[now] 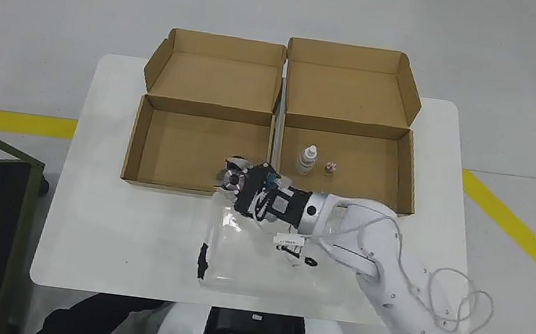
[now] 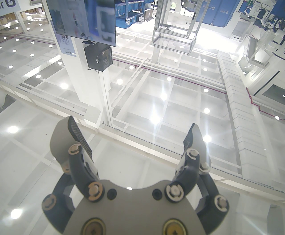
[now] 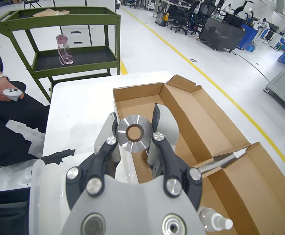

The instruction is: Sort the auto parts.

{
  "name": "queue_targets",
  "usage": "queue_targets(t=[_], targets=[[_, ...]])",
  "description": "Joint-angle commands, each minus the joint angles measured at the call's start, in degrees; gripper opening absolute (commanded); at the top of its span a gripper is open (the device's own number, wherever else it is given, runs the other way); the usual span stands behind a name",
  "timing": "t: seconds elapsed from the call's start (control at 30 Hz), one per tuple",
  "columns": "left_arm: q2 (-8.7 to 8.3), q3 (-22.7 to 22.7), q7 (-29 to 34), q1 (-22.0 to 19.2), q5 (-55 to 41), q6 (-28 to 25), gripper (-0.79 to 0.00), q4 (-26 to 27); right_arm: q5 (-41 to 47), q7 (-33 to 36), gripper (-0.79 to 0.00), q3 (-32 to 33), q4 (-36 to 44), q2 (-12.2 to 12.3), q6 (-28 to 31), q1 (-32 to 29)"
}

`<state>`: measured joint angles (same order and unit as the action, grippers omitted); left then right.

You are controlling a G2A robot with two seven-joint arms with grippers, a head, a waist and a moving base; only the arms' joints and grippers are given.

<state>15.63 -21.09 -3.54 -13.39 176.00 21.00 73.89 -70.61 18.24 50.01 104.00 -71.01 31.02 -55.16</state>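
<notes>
White surface (image 1: 118, 239), two open boxes. Left gripper (image 2: 133, 142) jaws spread, empty. Over the left box (image 1: 165, 144) rim, right gripper (image 3: 135, 115) jaws clench a metal disc (image 3: 133, 133), perhaps a pulley: placing step; next, lower and release inside. Right box (image 1: 388, 172) holds a spray bottle (image 1: 306, 158).

Top camera looking down from above the left open brown cardboard box (image 1: 179, 151), right wrist camera sitting close over that box's near wall, facing across it, both sharing the box and the round silver metal part (image 3: 123, 135), left wrist camera facing up at the white gridded ceiling (image 2: 178, 100).
</notes>
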Motion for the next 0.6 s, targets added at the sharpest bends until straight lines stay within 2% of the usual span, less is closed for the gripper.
queue_targets(t=[0.0,0.57], targets=[[0.0,0.0,0.0,0.0,0.0,0.0,0.0,0.0,-0.5,0.1,-0.785,-1.8,-1.7,-0.7,-1.0,2.1],[0.0,0.0,0.0,0.0,0.0,0.0,0.0,0.0,-2.2,4.1,-0.785,-15.0,-16.8,-7.4,-4.9,16.3]])
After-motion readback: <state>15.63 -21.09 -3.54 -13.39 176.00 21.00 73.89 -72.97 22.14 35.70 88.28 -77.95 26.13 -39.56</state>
